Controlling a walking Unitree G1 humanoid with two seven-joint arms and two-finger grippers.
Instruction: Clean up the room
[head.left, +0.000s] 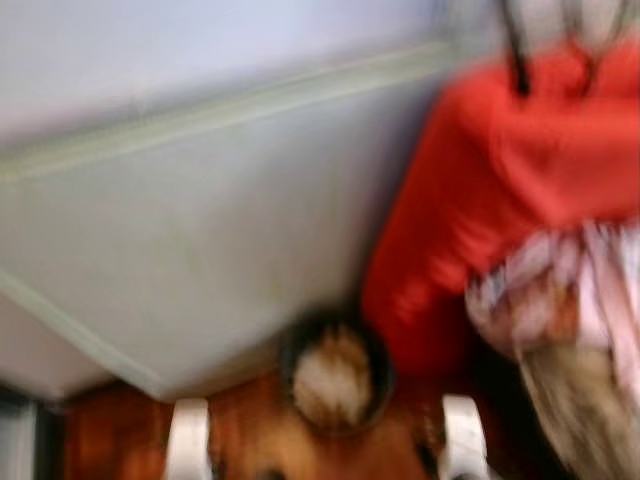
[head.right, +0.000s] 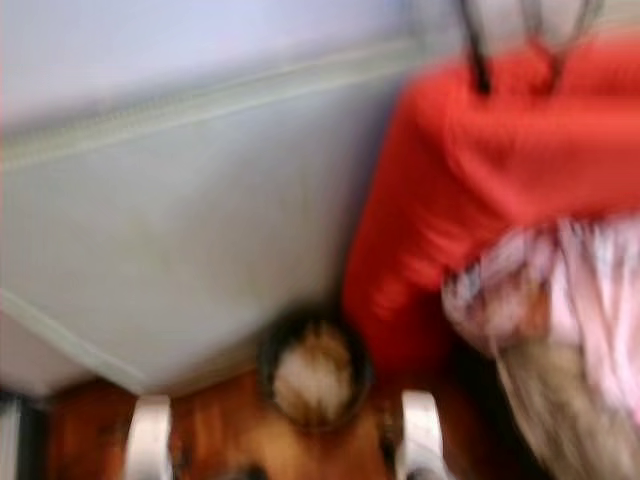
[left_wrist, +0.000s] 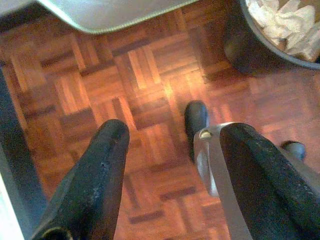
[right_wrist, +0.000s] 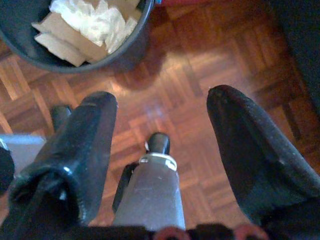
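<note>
Both arms are moving: left gripper (left_wrist: 165, 165) and right gripper (right_wrist: 160, 165) gape empty above the parquet floor (left_wrist: 100, 90), while the paper-filled waste bin (right_wrist: 75, 30) waits just ahead.

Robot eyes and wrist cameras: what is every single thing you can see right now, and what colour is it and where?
Bin: one, dark, on the wood floor ahead of the robot, holding white crumpled paper and brown cardboard pieces.
Mattress: one, pale grey with a light piped edge, ahead and to the robot's left; blurred.
Red cloth: one big piece, ahead and to the right; blurred.
Pink and white patterned fabric: one bundle, below the red cloth on the right; too blurred to name.
Floor: brown wood parquet, underneath everything.
Left gripper: black fingers apart, holding nothing, hanging above the floor.
Right gripper: black fingers apart, holding nothing, above the floor near the bin.
</note>
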